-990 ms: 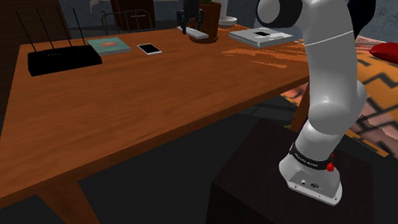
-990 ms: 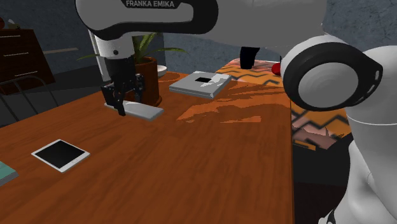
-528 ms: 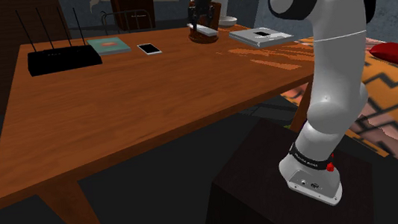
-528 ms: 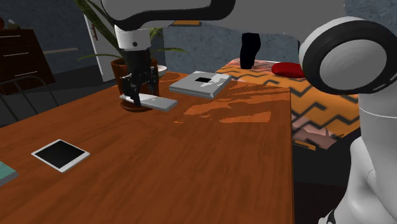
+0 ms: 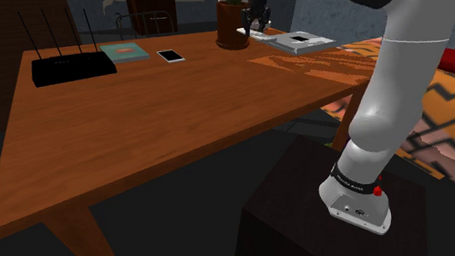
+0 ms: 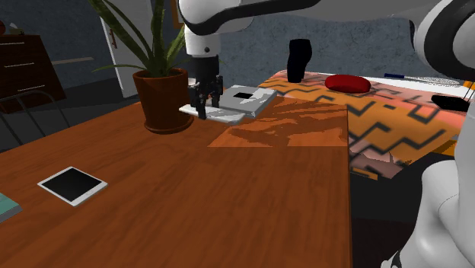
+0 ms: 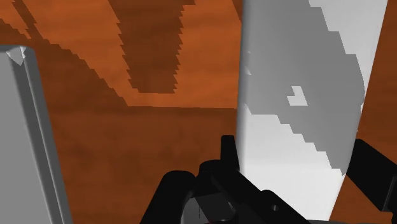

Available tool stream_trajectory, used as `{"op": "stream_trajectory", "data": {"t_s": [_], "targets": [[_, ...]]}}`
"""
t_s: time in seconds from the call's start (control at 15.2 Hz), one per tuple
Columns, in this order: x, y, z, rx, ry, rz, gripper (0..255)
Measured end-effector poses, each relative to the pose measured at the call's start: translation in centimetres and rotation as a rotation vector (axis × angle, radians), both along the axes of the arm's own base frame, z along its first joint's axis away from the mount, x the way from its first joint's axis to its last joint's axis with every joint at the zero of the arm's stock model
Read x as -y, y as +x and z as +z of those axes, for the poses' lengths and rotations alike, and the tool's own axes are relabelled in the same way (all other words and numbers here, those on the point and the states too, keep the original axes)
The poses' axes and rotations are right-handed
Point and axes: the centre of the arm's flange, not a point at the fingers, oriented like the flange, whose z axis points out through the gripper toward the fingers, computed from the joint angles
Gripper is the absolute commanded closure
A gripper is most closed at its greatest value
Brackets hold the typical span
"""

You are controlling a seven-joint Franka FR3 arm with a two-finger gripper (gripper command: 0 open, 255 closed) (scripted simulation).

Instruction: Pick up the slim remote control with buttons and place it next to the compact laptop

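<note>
My black gripper (image 6: 206,101) is shut on the slim remote (image 6: 190,111), a flat light grey slab. It hangs just over the wooden table (image 6: 228,198), right beside the near edge of the small grey laptop (image 6: 245,98), which lies shut and flat. In the shoulder view the gripper (image 5: 259,24) and remote (image 5: 256,35) sit between the plant pot (image 5: 229,25) and the laptop (image 5: 299,41). In the wrist view the remote (image 7: 299,89) runs out from between the fingers (image 7: 228,151), and the laptop's edge (image 7: 28,133) lies alongside, a strip of table apart.
A potted plant (image 6: 162,97) stands close to the gripper. A dark-screened phone (image 6: 72,185) lies nearer. A black router (image 5: 72,67) and a teal book (image 5: 128,51) are at the table's far end. A bed with an orange zigzag blanket (image 6: 396,129) borders the table.
The arm has carried the remote from in front of the plant pot across to the laptop's side. The gripper has stayed shut on it.
</note>
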Motion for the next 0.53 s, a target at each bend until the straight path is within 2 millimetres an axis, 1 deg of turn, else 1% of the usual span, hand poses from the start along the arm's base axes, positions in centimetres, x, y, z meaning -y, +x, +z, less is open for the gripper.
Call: {"op": "stream_trajectory", "data": {"t_s": [0.13,0.2,0.4,0.53], "targets": [[1.6,-2.2,0.0,0.000,0.000,0.000,255],[2.1,-3.1,0.1,0.000,0.000,0.000,255],[4.8,-6.5,0.1,0.000,0.000,0.000,255],[5.9,-8.9,0.1,0.000,0.000,0.000,255]]}}
